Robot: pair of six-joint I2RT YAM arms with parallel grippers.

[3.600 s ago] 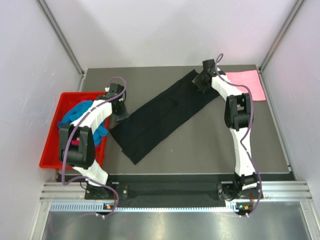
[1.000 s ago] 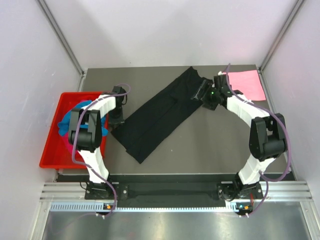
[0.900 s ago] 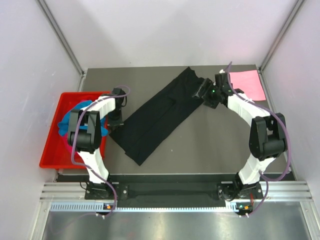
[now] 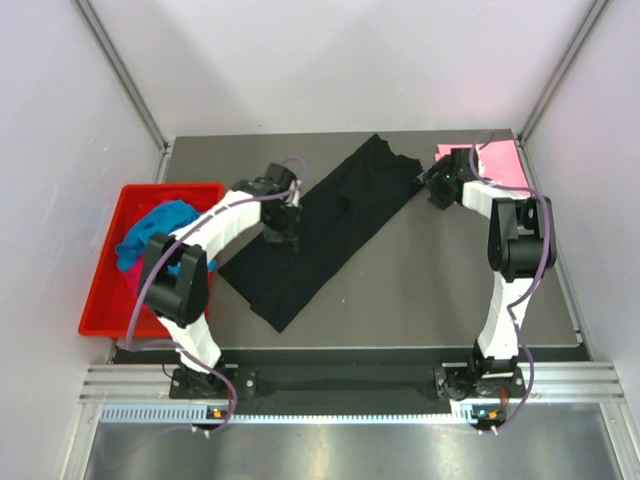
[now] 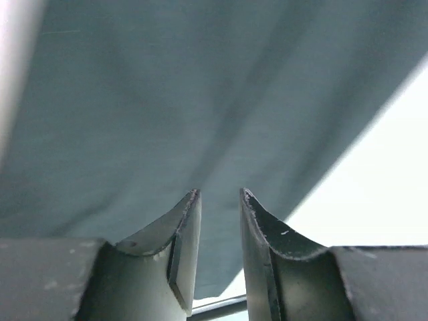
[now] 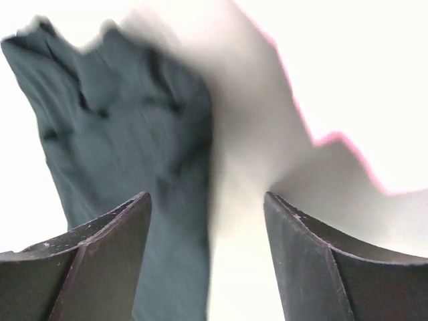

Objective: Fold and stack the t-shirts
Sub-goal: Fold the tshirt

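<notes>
Black t-shirt (image 4: 335, 222) lies as a long folded strip, diagonal across the worktop (image 4: 420, 285), far end rumpled near the pink t-shirt (image 4: 506, 163); turquoise t-shirt (image 4: 150, 232) sits bunched in the red tray (image 4: 98, 295) at the left.

Left fingers (image 4: 281, 226) hover over the middle of the strip's width, only narrowly apart, nothing between them (wrist view shows plain dark cloth beneath and a bare slit of gap); right fingers (image 4: 437, 186) stand wide and empty, straddling the line where the black cloth's end meets the pale ground beside the pink edge.

Risks, as I judge them:
- left gap so slim it may pinch only the top layer, or slide off; the fold would then peel open instead of travelling whole;
- right fingers, set so wide and so near the pink shirt, could gather its edge with the black end and drag both;
- uneven lift between the two ends would skew the strip;
- the rumpled end may fold in creased.
</notes>
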